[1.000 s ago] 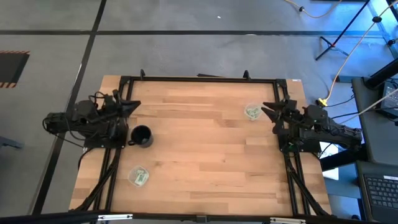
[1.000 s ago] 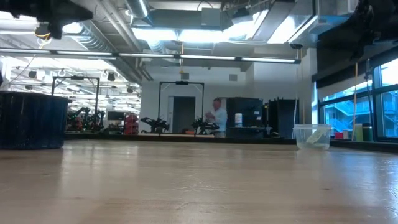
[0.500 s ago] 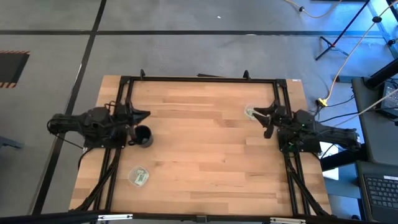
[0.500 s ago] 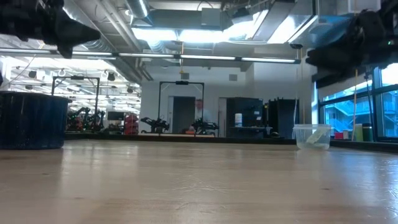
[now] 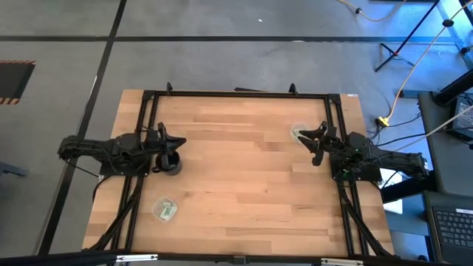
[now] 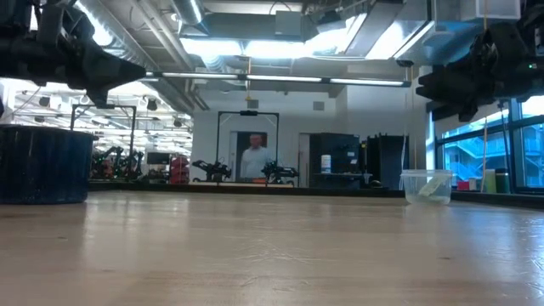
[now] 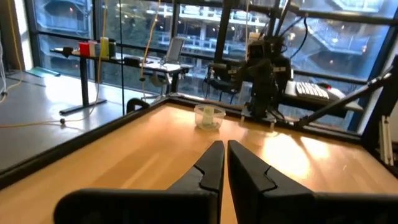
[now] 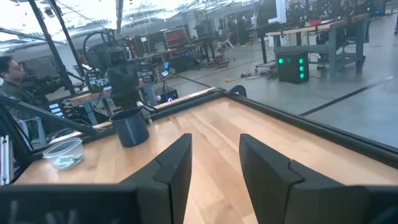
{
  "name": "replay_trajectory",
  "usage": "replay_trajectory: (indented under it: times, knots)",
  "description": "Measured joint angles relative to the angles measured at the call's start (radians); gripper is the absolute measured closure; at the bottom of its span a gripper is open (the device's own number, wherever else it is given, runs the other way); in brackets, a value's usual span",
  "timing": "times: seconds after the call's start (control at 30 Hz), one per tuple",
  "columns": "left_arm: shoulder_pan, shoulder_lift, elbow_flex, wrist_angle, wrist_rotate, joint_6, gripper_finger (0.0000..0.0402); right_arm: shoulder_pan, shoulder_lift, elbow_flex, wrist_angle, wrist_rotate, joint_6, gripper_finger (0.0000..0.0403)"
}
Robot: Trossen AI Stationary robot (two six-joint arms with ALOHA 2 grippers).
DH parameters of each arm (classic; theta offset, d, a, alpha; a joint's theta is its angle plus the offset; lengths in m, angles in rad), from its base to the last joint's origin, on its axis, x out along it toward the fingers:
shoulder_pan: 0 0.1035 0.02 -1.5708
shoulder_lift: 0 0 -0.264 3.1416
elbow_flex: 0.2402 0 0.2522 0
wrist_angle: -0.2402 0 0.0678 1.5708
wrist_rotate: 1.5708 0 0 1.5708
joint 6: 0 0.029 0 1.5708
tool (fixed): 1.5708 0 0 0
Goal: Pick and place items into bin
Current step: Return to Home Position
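Bench [image 5: 236,185], viewed from above. Left arm [image 5: 111,151] reaches in from the left edge, jaws closed and empty, above and beside the cup [image 5: 170,164]. Right arm [image 5: 369,157] reaches in from the right edge, jaws open and empty, just beside one bin [image 5: 298,133]. A second bin [image 5: 164,209] stands on the left side, near the cup. Packets [image 5: 168,212] lie inside both bins.

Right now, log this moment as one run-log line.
left gripper shut, empty, raised near black cup | right gripper open, empty, raised near right-side bin | left-side bin holds pale green packets
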Motion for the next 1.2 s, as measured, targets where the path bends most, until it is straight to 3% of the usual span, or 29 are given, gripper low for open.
replay_trajectory:
  times: [0.7,1.2]
  knots:
    - [0.001,0.002,-0.014,0.037,0.013,0.009,0.0386,0.000,0.001,0.000,-0.001,-0.002,-0.159,0.0265]
    - [0.001,0.002,-0.014,0.037,0.013,0.009,0.0386,0.000,0.001,0.000,-0.001,-0.002,-0.158,0.0265]
